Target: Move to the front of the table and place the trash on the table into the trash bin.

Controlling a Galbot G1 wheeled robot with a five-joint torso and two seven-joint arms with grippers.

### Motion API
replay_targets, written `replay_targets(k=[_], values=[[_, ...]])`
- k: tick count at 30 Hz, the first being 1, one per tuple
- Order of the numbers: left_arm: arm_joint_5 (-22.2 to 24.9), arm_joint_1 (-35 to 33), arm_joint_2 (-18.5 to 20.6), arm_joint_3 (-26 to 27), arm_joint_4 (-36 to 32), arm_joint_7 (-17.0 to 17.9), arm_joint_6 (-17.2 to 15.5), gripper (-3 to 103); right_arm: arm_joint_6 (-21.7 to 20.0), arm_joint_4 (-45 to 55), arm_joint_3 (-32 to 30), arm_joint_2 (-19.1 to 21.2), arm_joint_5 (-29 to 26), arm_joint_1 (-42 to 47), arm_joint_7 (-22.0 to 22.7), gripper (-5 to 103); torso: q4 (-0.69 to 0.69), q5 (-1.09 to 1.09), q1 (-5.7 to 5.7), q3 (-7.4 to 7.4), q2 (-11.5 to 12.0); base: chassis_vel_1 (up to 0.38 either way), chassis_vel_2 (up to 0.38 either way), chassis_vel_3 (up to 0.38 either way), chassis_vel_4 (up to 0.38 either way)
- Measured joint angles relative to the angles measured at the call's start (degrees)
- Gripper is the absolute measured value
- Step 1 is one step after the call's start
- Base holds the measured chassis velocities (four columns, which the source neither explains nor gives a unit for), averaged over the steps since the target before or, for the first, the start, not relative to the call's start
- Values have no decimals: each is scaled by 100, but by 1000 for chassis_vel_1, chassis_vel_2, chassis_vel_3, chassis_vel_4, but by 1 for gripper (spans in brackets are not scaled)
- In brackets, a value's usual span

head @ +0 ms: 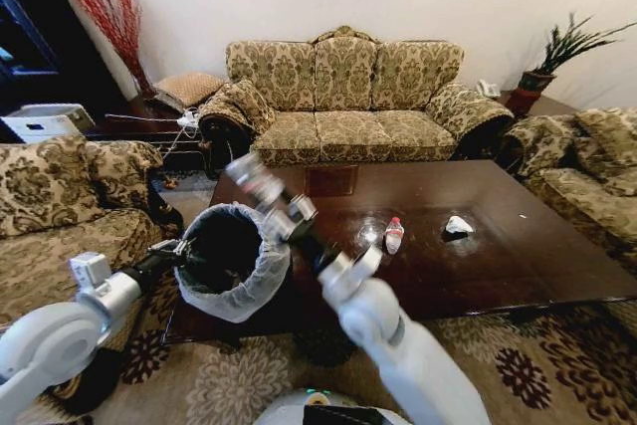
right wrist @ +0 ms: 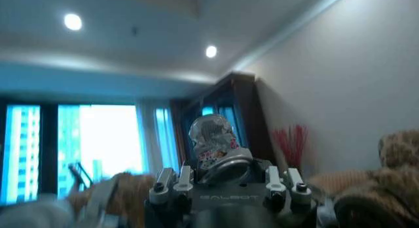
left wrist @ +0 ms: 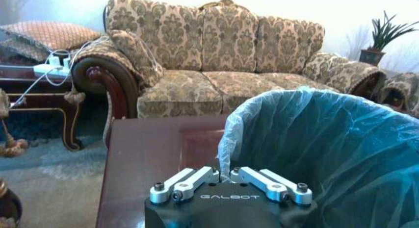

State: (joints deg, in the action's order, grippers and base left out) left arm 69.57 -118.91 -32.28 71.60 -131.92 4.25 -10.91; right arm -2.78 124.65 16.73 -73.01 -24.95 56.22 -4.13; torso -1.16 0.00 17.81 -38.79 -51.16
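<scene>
Head view: the trash bin [head: 231,260], black with a white bag liner, is held up at the near left corner of the counter [head: 537,256]. Its rim is pinched by the left hand [head: 182,251], fingers closed on the liner edge; in the left wrist view the same hand [left wrist: 224,181] is seen clamped at the liner [left wrist: 327,139].

The right hand [head: 261,184] is raised above and just behind the bin, angled up toward the sofa [head: 348,97]. In the right wrist view the right hand [right wrist: 226,176] is closed around a small crushed bottle [right wrist: 213,139], clear and crumpled, with what appears to be a red-printed label, though the view is blurred.

On the counter, right of the bin: a clear bottle with red cap [head: 394,235], upright; a shiny clear scrap [head: 370,234] just beside it; a white crumpled tissue [head: 458,226] further right. A tiny pale speck [head: 522,215] is noted near the far right side.
</scene>
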Motion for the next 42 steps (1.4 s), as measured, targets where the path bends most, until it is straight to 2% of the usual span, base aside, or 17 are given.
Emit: replay_targets(k=[1, 4, 5, 10, 15, 17, 20, 21, 23, 24, 27, 28, 30, 32, 37, 41, 42], values=[[0, 0, 0, 0, 0, 0, 0, 3, 0, 0, 0, 0, 0, 0, 0, 43, 0, 0, 0, 0, 0, 0, 0, 0, 0], [7, -35, -53, 32, -72, -2, -8, 3, 9, -222, 135, -85, 271, 25, -15, 57, 0, 0, 1, -1, 1, 0, 0, 0, 0], [7, -35, -53, 32, -72, -2, -8, 3, 9, -222, 135, -85, 271, 25, -15, 57, 0, 0, 1, -1, 1, 0, 0, 0, 0], [3, -39, -97, 34, -80, -11, -10, 3, 14, -291, 187, -144, 311, -23, 8, 74, -1, 0, 1, -1, 1, 0, 0, 0, 0], [2, 9, -118, 14, -8, -23, -10, 3, 366, -107, -106, -159, 243, 128, 97, 95, -1, 0, 2, -1, 2, 0, 0, 0, 0], [-2, 27, -139, 1, 29, -26, -9, 3, 480, -12, -302, -154, 233, 276, 196, 98, 0, 1, 1, -1, 2, 0, 0, 0, 0], [-18, 76, -230, -30, 81, -70, 15, 3, 832, -143, -1186, -156, 137, 921, 633, 100, -1, 1, 1, 0, 2, 0, 0, 0, 0], [-18, 76, -230, -30, 81, -70, 15, 3, 832, -143, -1186, -156, 137, 921, 633, 100, -1, 1, 1, 0, 2, 0, 0, 0, 0], [-27, 125, -232, -75, 129, -85, 30, 3, 621, -313, -1716, -198, 12, 1265, 1325, 100, 1, 1, 1, -1, 2, 0, 0, 0, 0], [-27, 125, -232, -75, 129, -85, 30, 3, 621, -313, -1716, -198, 12, 1265, 1325, 100, 1, 1, 1, -1, 2, 0, 0, 0, 0], [-32, 227, -204, -157, 176, -88, 41, 3, 311, -421, -2200, -295, -586, 1375, 2530, 100, 0, 1, 1, -1, 2, 0, 0, 0, 0], [-32, 227, -204, -157, 176, -88, 41, 3, 311, -421, -2200, -295, -586, 1375, 2530, 100, 0, 1, 1, -1, 2, 0, 0, 0, 0], [-36, 255, -212, -196, 179, -88, 44, 3, 174, -488, -2394, -421, -1082, 1332, 3131, 100, 0, 1, 1, -1, 2, -21, -17, 40, 23], [-63, 248, -234, -204, 183, -89, 47, 3, 101, -566, -2520, -504, -1566, 1283, 3491, 100, -1, 0, 1, -1, 2, -77, -77, 95, 69], [-89, 216, -250, -204, 193, -101, 57, 3, 132, -691, -2665, -541, -2159, 1206, 3842, 100, -2, -1, 1, -1, 2, -131, -144, 150, 136], [-109, 190, -249, -203, 188, -112, 62, 3, 191, -783, -2903, -628, -3132, 1085, 4209, 100, 0, 2, 1, -1, 2, -223, -209, 214, 217], [-109, 190, -249, -203, 188, -112, 62, 3, 191, -783, -2903, -628, -3132, 1085, 4209, 100, 0, 2, 1, -1, 2, -254, -285, 218, 264]])
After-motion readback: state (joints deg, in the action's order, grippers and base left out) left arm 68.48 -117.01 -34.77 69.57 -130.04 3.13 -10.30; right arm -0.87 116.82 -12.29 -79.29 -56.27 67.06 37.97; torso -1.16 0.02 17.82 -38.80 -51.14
